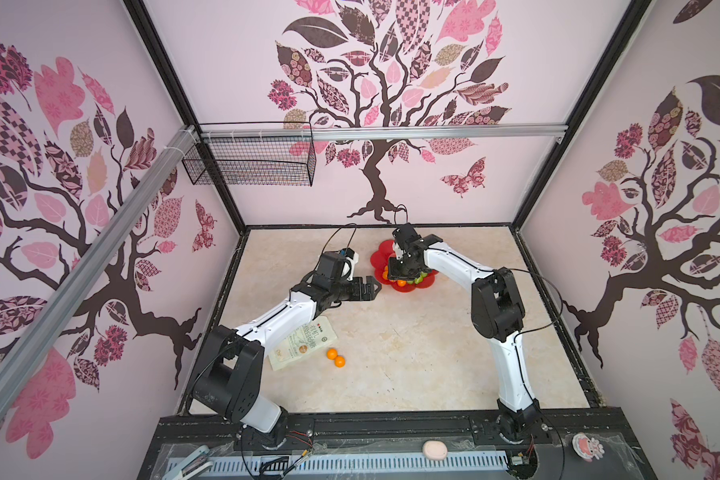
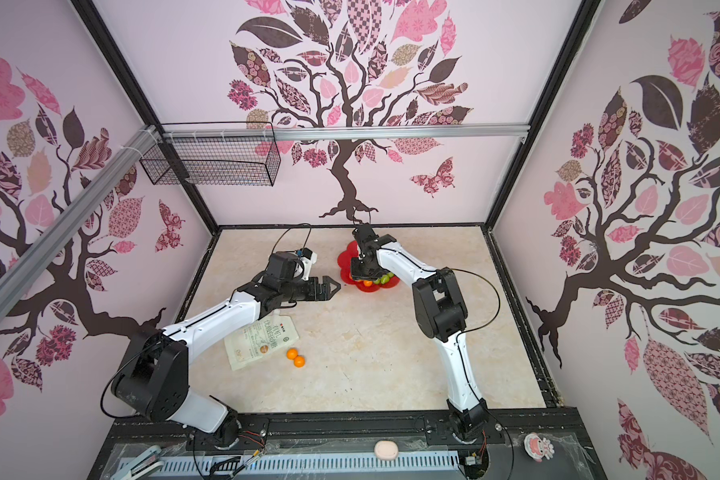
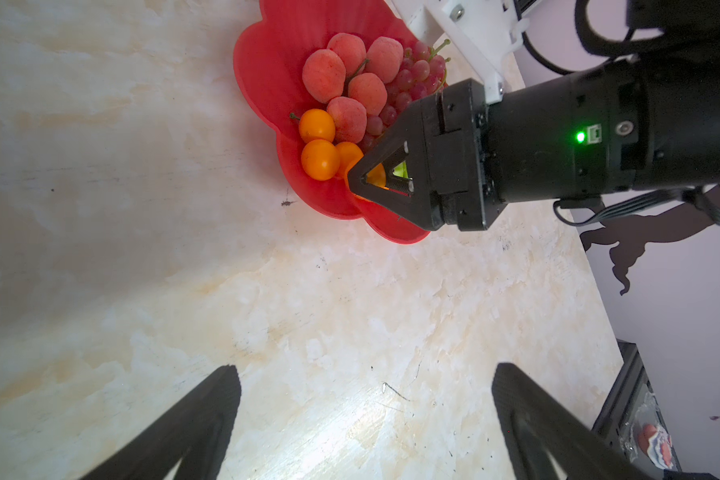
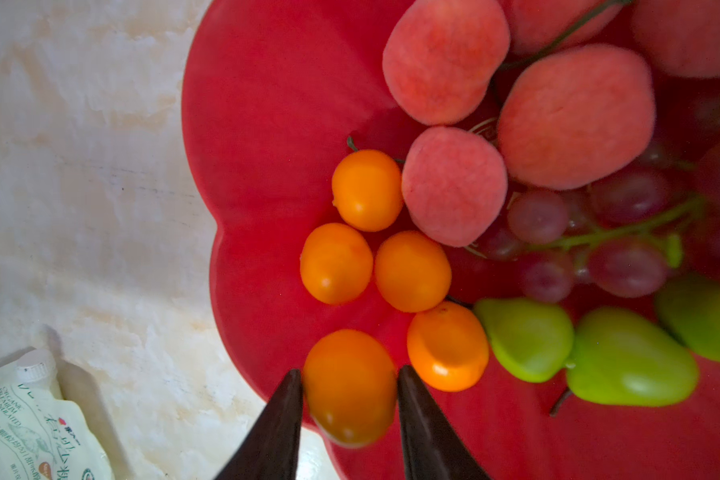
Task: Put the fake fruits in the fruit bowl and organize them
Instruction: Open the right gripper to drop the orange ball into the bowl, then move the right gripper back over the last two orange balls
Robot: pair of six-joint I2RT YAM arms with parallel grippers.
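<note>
The red flower-shaped fruit bowl (image 1: 381, 257) (image 4: 267, 124) sits at the back middle of the table. It holds several pink peaches (image 4: 454, 187), a purple grape bunch (image 4: 599, 241), green pears (image 4: 524, 336) and several oranges (image 4: 366, 189). My right gripper (image 4: 350, 370) (image 1: 404, 272) hangs over the bowl's near rim, opening around one orange (image 4: 350, 390) with a finger against each side. My left gripper (image 3: 366, 370) (image 1: 371, 289) stands open and empty just left of the bowl. Two more oranges (image 1: 336, 357) (image 2: 296, 357) lie on the table near the front left.
A flat white printed pouch (image 1: 300, 340) (image 4: 26, 424) lies under the left arm, right beside the two loose oranges. A black wire basket (image 1: 250, 162) hangs on the rail at the back left wall. A pink oval object (image 1: 434, 450) rests on the front ledge.
</note>
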